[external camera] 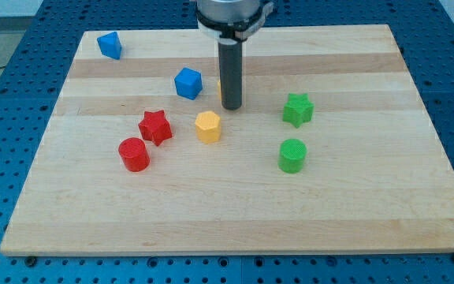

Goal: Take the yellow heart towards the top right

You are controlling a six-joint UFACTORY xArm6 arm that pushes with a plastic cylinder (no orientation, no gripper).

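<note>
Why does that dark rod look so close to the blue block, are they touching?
Apart. The camera view shows a strip of bare wood between my tip and the blue block, which lies to the view's left of the rod.

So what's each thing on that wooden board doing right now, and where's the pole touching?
my tip: down on the board, right of the blue block, up-right of the yellow hexagon
yellow sliver: mostly hidden behind the rod, shape unclear
yellow hexagon: free
blue block: free
blue block at top left: free
red star: beside the red cylinder
green star: free
green cylinder: free
</note>
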